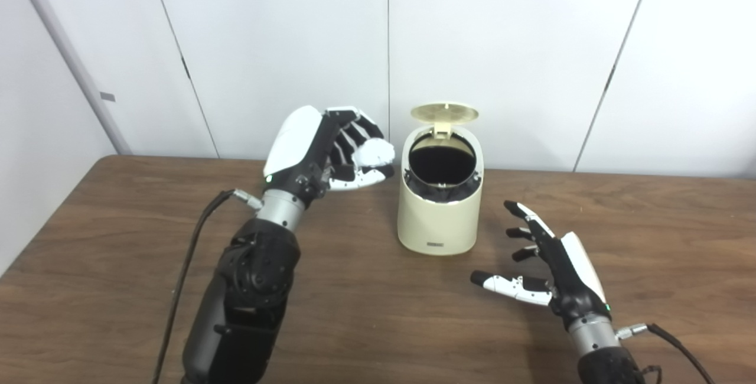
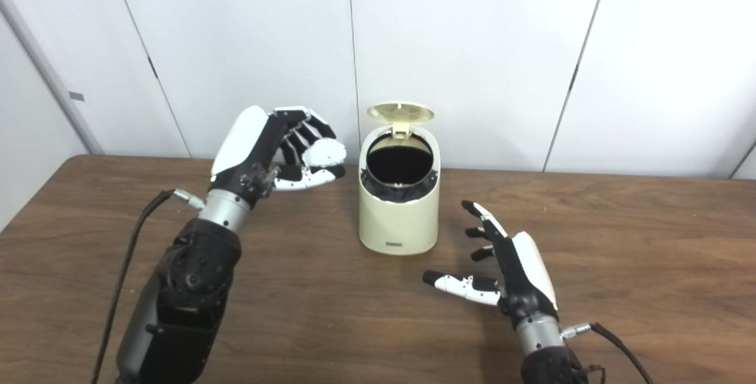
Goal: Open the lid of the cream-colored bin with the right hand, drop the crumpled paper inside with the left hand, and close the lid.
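The cream-colored bin [image 1: 438,212] stands upright in the middle of the wooden table. Its round lid [image 1: 444,113] is tipped up at the back, and the dark inside shows through the open mouth. My left hand [image 1: 331,147] is raised just left of the bin's top, shut on a white crumpled paper ball [image 1: 377,150] that shows between its fingers and thumb, about level with the rim. Low over the table at the bin's front right, my right hand [image 1: 546,263] is open, fingers spread, touching nothing.
The brown wooden table [image 1: 378,313] runs wide on both sides. White wall panels [image 1: 502,47] stand close behind the bin. A black cable [image 1: 189,266] trails from the left wrist, another cable [image 1: 679,345] from the right.
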